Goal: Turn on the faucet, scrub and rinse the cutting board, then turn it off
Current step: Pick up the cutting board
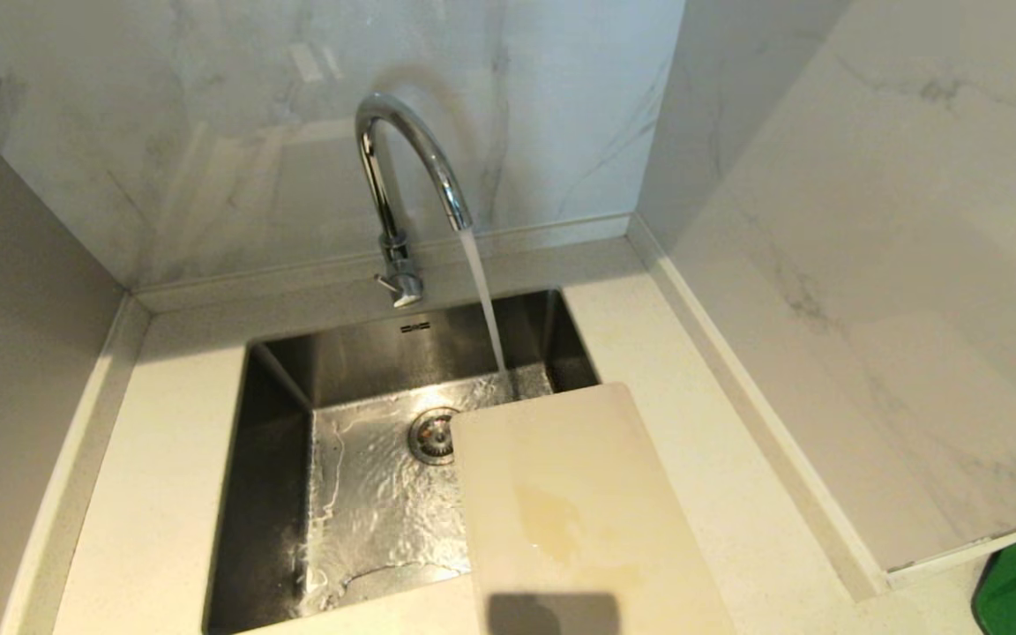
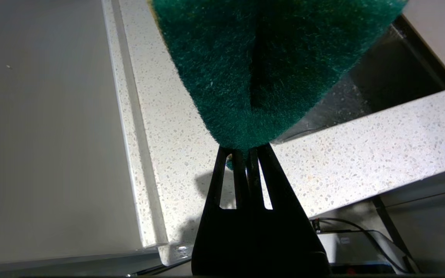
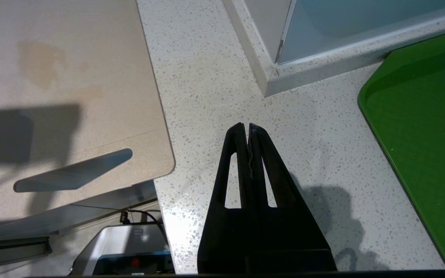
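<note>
Two grippers were noted nearest us: the left gripper (image 2: 245, 152) was clamped on a green scouring pad (image 2: 269, 61) over the counter (image 2: 176, 146), the right gripper (image 3: 247, 127) closed and empty. Beyond, we found the cutting board (image 1: 570, 503) overhanging the sink (image 1: 367, 494) from its right edge. Farthest, the faucet (image 1: 402, 168) ran water into the basin.

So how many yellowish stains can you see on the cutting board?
1 clear stain, near the middle of the cutting board; the board's near end is cut off in the head view, so more may be hidden.
</note>
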### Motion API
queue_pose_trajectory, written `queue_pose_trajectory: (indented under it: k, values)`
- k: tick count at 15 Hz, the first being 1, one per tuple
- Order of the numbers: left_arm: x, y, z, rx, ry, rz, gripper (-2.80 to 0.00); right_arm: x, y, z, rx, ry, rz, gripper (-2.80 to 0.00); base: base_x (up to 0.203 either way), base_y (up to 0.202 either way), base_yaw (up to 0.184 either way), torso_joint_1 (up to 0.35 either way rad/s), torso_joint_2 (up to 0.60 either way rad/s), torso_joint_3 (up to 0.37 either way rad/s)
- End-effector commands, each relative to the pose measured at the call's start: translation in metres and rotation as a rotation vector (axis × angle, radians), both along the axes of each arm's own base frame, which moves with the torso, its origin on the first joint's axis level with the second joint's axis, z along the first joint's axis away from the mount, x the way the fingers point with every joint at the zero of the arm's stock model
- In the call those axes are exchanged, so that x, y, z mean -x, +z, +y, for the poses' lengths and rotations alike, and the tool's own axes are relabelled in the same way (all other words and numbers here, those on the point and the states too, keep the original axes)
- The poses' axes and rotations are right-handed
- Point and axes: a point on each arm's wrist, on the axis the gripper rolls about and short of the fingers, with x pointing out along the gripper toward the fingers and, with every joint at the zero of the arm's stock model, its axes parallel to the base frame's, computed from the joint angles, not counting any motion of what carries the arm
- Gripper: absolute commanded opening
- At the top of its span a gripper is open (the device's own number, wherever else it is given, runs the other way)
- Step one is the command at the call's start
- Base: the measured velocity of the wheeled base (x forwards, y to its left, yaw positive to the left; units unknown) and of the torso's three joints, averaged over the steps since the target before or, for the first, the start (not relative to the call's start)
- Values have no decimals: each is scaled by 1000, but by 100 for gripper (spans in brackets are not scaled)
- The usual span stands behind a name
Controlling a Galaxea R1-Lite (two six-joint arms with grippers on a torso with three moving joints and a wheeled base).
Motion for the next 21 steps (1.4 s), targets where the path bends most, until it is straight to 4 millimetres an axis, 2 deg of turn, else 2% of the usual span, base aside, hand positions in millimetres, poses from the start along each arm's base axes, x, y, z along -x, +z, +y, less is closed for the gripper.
queue_pose_trajectory:
  k: [1, 13, 21]
  values:
    - [0, 0, 0, 2, -1, -2, -280, 0, 0, 0, 0, 0, 2, -280, 0, 0, 0, 0, 0, 0]
    - [-2, -1, 0, 2, 22, -31, -280, 0, 0, 0, 0, 0, 0, -280, 0, 0, 0, 0, 0, 0]
    - [-2, -1, 1, 15, 23, -33, -280, 0, 0, 0, 0, 0, 2, -280, -202, 0, 15, 2, 3, 3]
